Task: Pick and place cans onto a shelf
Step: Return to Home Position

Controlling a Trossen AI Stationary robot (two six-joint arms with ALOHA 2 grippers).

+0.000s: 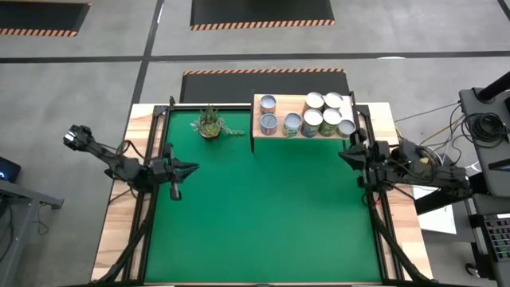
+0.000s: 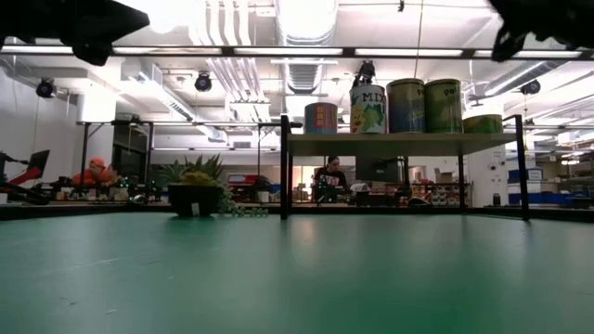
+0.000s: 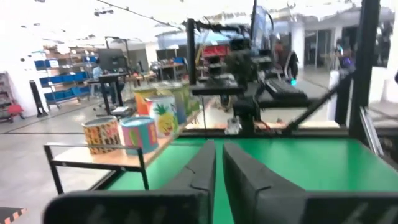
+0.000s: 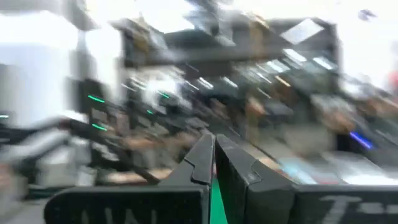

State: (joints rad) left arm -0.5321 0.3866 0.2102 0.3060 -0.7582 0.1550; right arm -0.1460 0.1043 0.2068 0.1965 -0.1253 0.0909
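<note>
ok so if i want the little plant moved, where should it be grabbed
Grip the dark pot by its sides, low down, coming in level across the green mat. The spiky leaves fan out above it, so a straight-down grab would likely crush them, and the shelf stands to its right. The left gripper is nearer.

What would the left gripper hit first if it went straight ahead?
Likely the right gripper, across the green mat from the left gripper; the shelf and cans sit off to one side of that line.
</note>
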